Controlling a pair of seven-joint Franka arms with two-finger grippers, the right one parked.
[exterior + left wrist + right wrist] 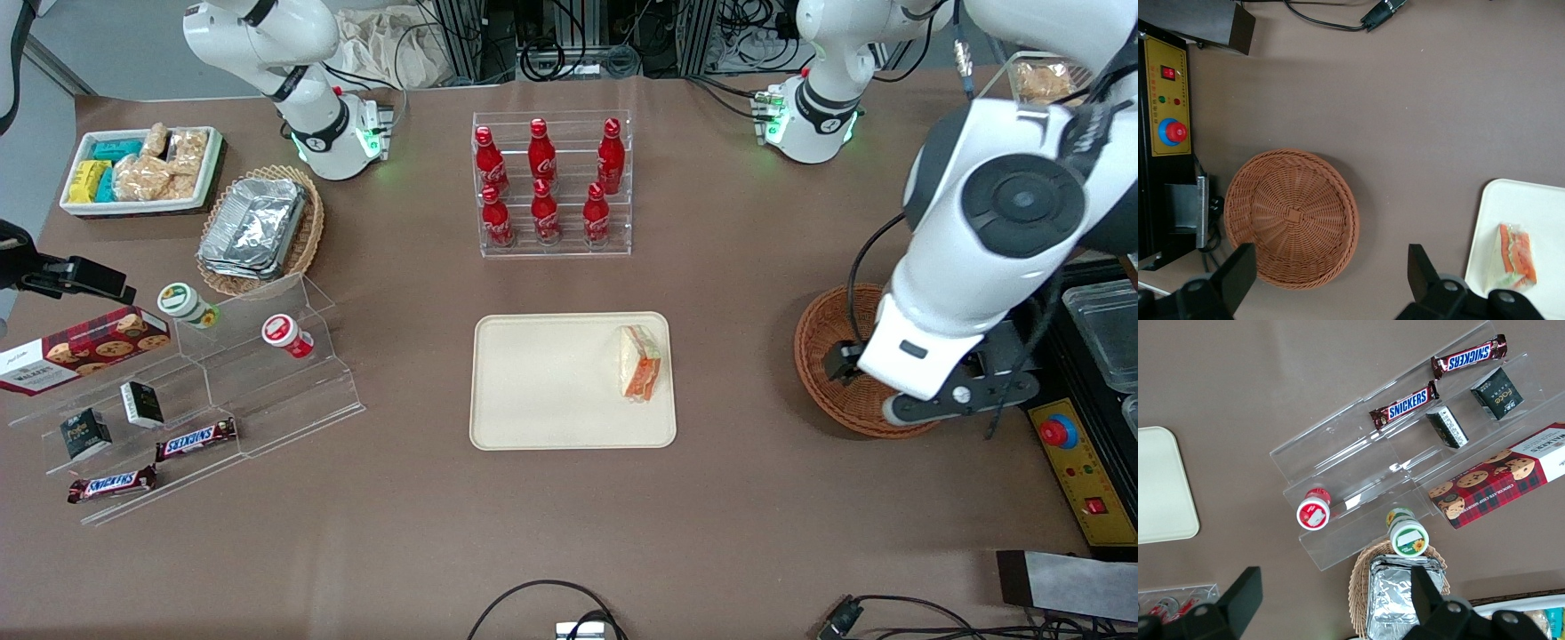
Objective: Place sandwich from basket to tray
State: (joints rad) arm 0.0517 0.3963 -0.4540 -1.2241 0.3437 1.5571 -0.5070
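The sandwich (641, 362) lay on the tray (551, 382), at the edge nearest the working arm, its long axis running toward the front camera. The gripper (1331, 277) hung with fingers spread and holding nothing above the bare basket (1291, 217), the sandwich well off toward the parked arm's end. Only open tabletop lay between them; the rack of red bottles (544, 182) stood farther back, clear of that path.
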